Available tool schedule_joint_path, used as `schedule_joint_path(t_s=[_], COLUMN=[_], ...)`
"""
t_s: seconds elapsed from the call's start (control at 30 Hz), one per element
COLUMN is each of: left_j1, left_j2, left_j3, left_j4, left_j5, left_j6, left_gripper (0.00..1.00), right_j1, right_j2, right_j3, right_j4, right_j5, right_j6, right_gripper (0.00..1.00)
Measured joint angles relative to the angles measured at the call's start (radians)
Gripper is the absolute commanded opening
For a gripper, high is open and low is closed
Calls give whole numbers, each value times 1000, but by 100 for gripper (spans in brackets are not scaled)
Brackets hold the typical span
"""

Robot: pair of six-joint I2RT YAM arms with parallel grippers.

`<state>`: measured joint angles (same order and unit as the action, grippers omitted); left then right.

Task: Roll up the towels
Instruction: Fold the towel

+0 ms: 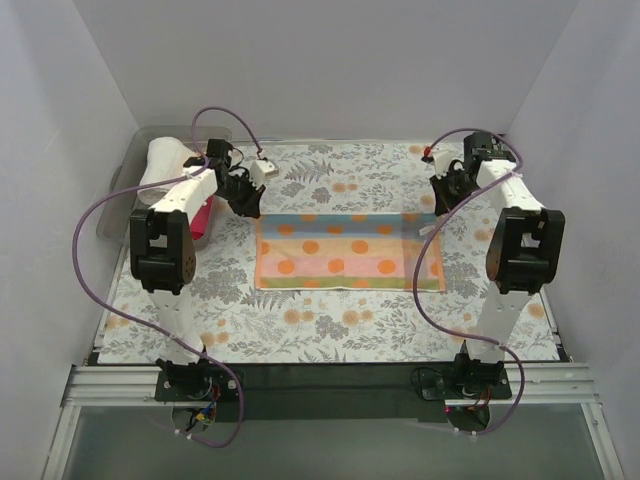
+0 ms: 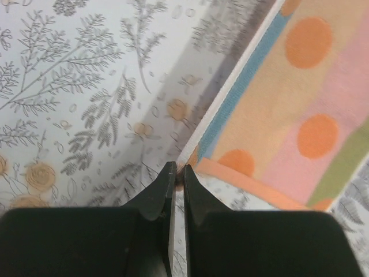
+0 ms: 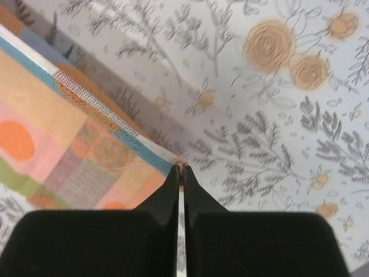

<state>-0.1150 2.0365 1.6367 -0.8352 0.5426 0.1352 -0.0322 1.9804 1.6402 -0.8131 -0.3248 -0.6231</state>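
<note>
Left tool and right tool pinch spotted towel corners; bin holds white towel, seemingly red towel.

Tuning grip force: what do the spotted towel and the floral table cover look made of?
The spotted towel looks like thin woven cloth, matte; a mesh-like weave and a stitched hem show at its corner. The floral table cover looks like a smooth printed sheet, cloth or vinyl, cannot tell which; no weave is visible.

Top view looks down from behind; both close wrist views share the towel.
</note>
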Motion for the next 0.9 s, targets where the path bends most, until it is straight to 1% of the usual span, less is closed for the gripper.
schedule_joint_path(t_s=[0.23, 0.37, 0.5, 0.63, 0.7, 0.9], left_j1=[8, 8, 8, 8, 6, 6], left_j2=[-288, -386, -434, -441, -431, -373], left_j3=[-220, -331, -494, -629, -660, -663], left_j4=[-42, -82, -97, -73, -48, 19], left_j5=[61, 77, 79, 56, 38, 24], left_j6=[164, 266, 337, 354, 346, 305], left_gripper=[0, 0, 0, 0, 0, 0], right_j1=[0, 0, 0, 2, 3, 6], right_j2=[-229, -305, -342, -343, -341, -294], right_j3=[-230, -348, -461, -543, -565, -575], right_j4=[-11, -26, -37, -53, -53, -34], right_j5=[-11, -19, -27, -41, -45, -43], right_j6=[-94, -148, -190, -208, -212, -211], right_gripper=[1, 1, 1, 1, 1, 1])
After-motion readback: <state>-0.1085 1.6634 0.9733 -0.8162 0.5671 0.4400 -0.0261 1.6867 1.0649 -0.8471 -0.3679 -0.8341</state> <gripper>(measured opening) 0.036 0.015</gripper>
